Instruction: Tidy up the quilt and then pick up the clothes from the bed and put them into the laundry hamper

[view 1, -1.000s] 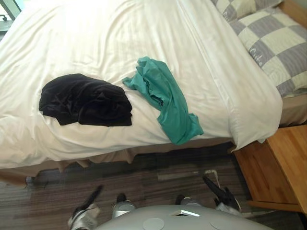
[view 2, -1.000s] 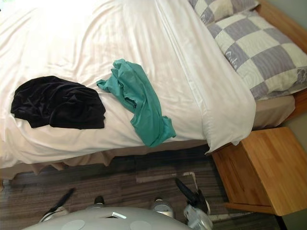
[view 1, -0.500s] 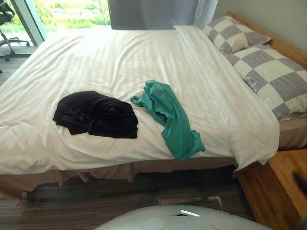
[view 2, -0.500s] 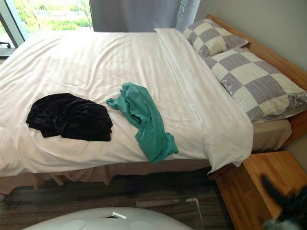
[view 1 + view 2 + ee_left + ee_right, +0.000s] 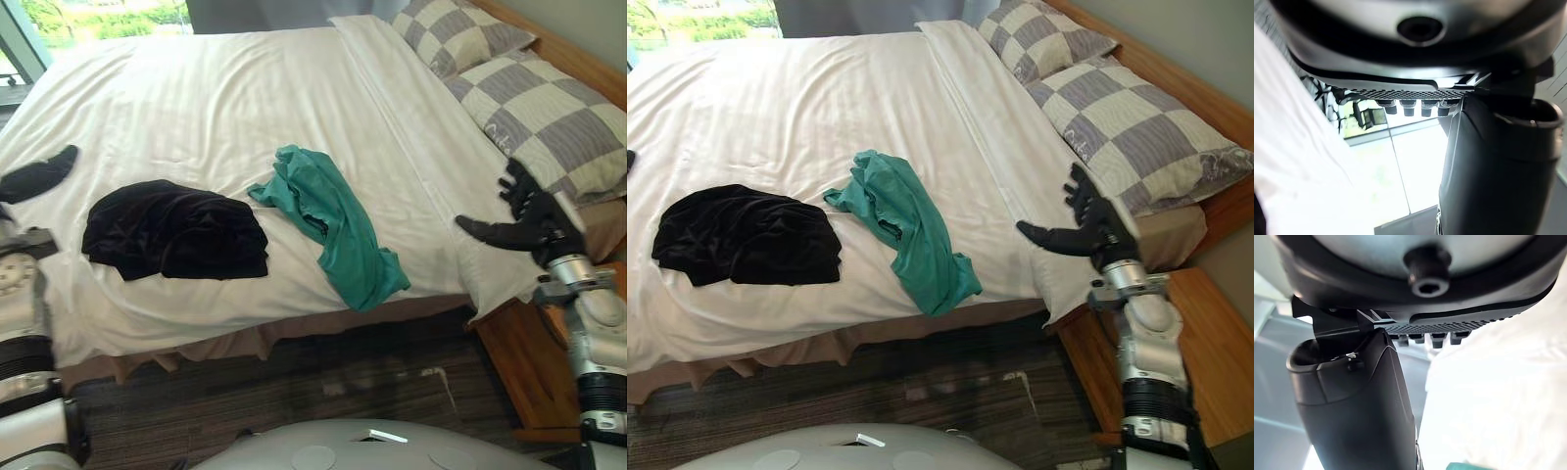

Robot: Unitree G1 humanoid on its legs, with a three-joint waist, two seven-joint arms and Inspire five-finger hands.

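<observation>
Left eye view: a white quilt (image 5: 196, 88) was seen spread over the bed. Two clothes were lying on it near the front edge, a black garment (image 5: 174, 230) and, just beside it but apart, a teal garment (image 5: 338, 220) whose lower end reached the quilt's edge. Two checked pillows (image 5: 563, 117) were placed at the head of the bed. The left hand (image 5: 37, 174) was held over the quilt's left side with fingers stretched out, and nothing was held in it. The right hand (image 5: 524, 220) was raised by the hanging corner of the quilt, fingers spread and thumb pointed toward the teal garment, and it was empty. A wooden nightstand (image 5: 524, 357) was seen under that arm.

Right eye view: the same scene was shown, and a wooden headboard (image 5: 1176, 78) was seen behind the pillows.

Left wrist view: the thumb (image 5: 1493, 161) was seen straight, with white quilt and a bright window (image 5: 1400, 171) past it.

Right wrist view: white quilt and a small corner of teal cloth were seen past the straight thumb.
</observation>
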